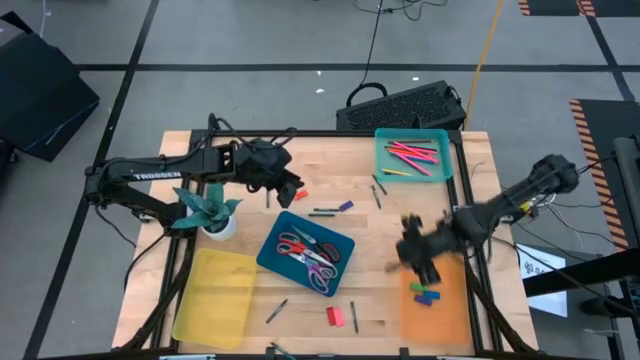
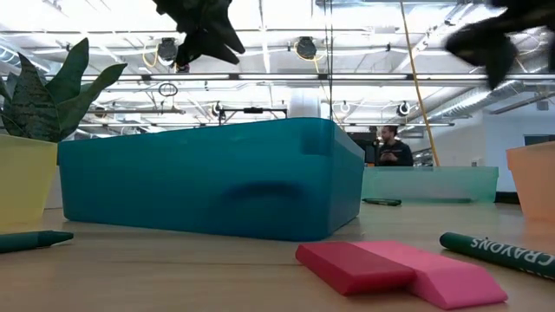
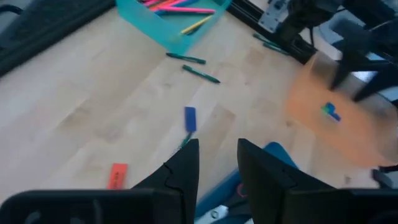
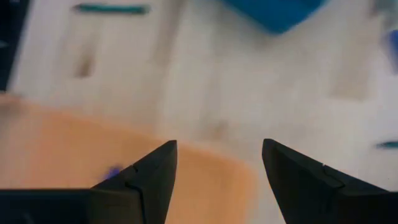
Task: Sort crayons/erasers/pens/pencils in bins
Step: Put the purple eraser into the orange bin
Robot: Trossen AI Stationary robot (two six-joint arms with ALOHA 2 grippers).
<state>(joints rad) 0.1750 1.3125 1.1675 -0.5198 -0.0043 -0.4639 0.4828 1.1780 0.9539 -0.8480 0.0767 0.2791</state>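
Four shallow plastic bins (image 1: 412, 152) on wooden table (image 1: 330, 165): orange bin (image 1: 445, 310) holding small blue and green erasers (image 1: 424, 293), beneath empty, half-open right hand (image 1: 425, 270); left hand (image 1: 290, 190) slightly parted, empty.

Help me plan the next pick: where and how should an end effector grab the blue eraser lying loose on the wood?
Grip the blue eraser across its short width, at mid-length, coming straight down. It lies flat with bare wood beside it; the left end effector hovers nearest, slightly open.
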